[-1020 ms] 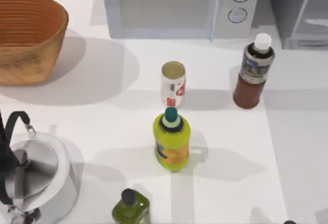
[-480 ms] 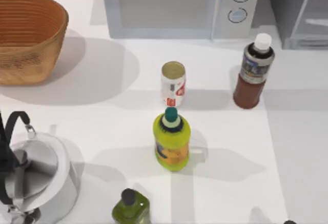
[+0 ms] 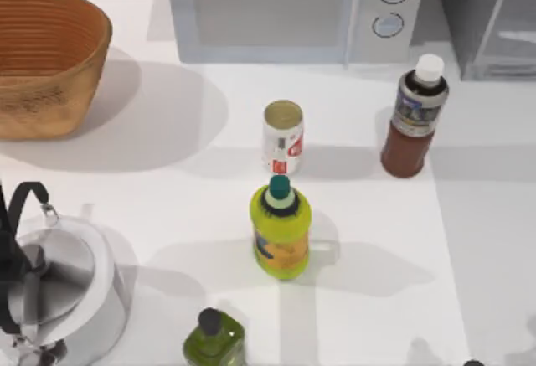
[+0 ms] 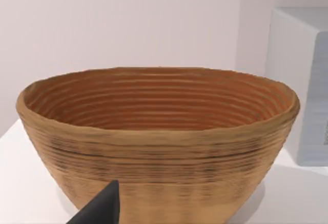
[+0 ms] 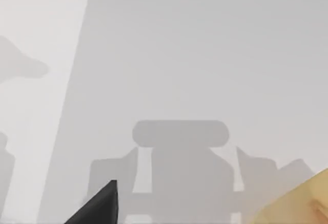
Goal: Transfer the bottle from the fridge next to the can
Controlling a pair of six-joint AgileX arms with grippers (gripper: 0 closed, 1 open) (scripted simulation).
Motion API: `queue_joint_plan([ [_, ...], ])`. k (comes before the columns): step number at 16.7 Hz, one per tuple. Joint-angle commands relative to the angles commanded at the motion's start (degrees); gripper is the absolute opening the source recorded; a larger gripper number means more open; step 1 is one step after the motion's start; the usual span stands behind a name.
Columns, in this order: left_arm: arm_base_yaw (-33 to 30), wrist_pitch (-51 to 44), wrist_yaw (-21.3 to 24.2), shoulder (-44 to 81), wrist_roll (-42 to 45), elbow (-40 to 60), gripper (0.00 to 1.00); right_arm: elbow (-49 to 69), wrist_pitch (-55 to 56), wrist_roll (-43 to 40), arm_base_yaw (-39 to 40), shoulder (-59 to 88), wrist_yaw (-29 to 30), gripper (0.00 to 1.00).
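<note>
The dark reddish-brown bottle (image 3: pixel 413 123) with its white cap stands upright on the table, outside the fridge (image 3: pixel 490 14) at the back right. The white can (image 3: pixel 283 137) with red markings stands left of the bottle, with a wide gap between them. Nothing holds either one. A dark tip of my left gripper (image 4: pixel 100 211) hangs in front of the wicker basket (image 4: pixel 159 137). My right gripper (image 5: pixel 97 206) is over bare white table near the front right, with its shadow below it.
A white microwave (image 3: pixel 285 10) stands at the back centre. A yellow-green bottle (image 3: pixel 280 230) is just in front of the can, and an olive-green bottle (image 3: pixel 215 341) is at the front edge. A steel kettle (image 3: pixel 59 291) sits front left, the basket (image 3: pixel 42 56) back left.
Nothing on the table has moved. Only the faint shadows at the front right corner have shifted slightly.
</note>
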Motion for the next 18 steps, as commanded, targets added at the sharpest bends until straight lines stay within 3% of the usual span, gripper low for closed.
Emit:
queue_joint_plan([
  [4,0.0,0.0,0.0,0.0,0.0,0.0,1.00,7.4,1.0,-20.3,-18.4,19.4,-11.8,1.00],
  [12,0.0,0.0,0.0,0.0,0.0,0.0,1.00,22.3,0.8,-75.4,-64.4,73.9,-33.5,1.00],
  [15,0.0,0.0,0.0,0.0,0.0,0.0,1.00,26.5,0.2,-89.4,-78.3,89.5,-39.1,1.00],
  [18,0.0,0.0,0.0,0.0,0.0,0.0,1.00,29.6,-0.6,-98.1,-87.0,99.7,-43.0,1.00],
])
